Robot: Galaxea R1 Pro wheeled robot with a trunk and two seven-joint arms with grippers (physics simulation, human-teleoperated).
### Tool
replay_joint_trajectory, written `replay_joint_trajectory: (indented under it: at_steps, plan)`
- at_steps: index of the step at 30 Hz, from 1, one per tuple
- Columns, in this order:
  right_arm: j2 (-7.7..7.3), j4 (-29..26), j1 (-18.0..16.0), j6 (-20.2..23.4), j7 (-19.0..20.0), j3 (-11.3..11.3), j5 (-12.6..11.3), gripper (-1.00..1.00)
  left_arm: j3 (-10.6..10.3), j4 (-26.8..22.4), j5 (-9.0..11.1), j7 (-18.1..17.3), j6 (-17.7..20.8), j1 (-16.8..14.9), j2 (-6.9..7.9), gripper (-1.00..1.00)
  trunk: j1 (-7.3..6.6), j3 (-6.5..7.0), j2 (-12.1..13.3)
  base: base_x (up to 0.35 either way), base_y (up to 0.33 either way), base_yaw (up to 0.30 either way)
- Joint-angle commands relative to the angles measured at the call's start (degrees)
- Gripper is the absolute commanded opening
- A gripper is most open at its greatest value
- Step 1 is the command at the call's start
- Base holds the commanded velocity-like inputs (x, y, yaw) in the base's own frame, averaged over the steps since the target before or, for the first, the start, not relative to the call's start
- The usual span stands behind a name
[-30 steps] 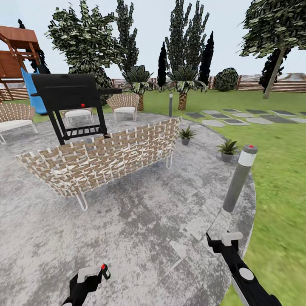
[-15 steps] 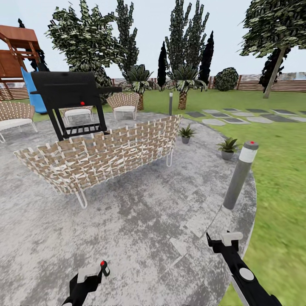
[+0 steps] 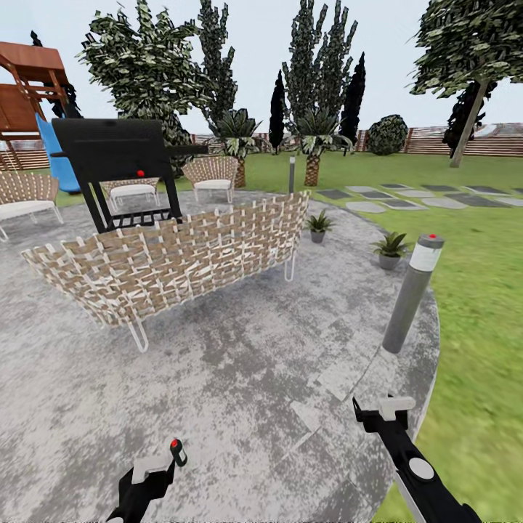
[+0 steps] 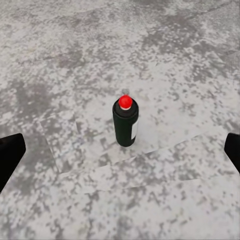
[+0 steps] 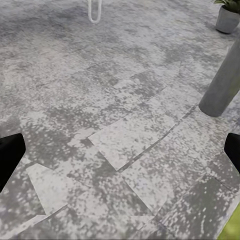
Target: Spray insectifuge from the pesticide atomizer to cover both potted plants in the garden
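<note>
The left hand [image 4: 120,150], fingers spread wide, hovers over the pesticide atomizer [image 4: 125,122] standing on the mottled grey patio [image 4: 60,60].

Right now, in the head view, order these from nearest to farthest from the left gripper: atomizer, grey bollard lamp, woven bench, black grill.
1. Atomizer, standing on the patio just ahead of the left gripper.
2. Woven bench, ahead, mid-patio.
3. Bollard lamp, at the patio's right edge; farther off than the bench.
4. Black grill, behind the bench.

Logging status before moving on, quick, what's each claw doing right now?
Left claw: open, empty; pesticide atomizer stands on the patio ahead.
Right claw: open, empty.
</note>
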Motion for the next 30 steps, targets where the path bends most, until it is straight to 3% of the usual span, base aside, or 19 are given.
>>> replay_joint_trajectory:
  at_steps: [1,24,30]
  plan:
    - [-0.01,0.02,-0.03,-0.15,0.02,0.02,0.17,1.0,-0.47,0.01,0.39,0.26,-0.19,-0.03,0.04,1.0,0.21,-0.23,-0.43,0.0,0.0,0.0]
    - [-0.1,0.17,-0.03,-0.12,0.03,0.05,0.26,1.0,-0.46,0.04,0.39,0.26,-0.19,-0.03,0.04,1.0,5.27,-4.36,-9.66,0.0,0.0,0.0]
    - [-0.1,0.12,-0.03,-0.12,0.09,0.05,0.25,1.0,-0.46,0.03,0.39,0.26,-0.19,-0.03,0.04,1.0,5.42,-5.69,-9.74,0.0,0.0,0.0]
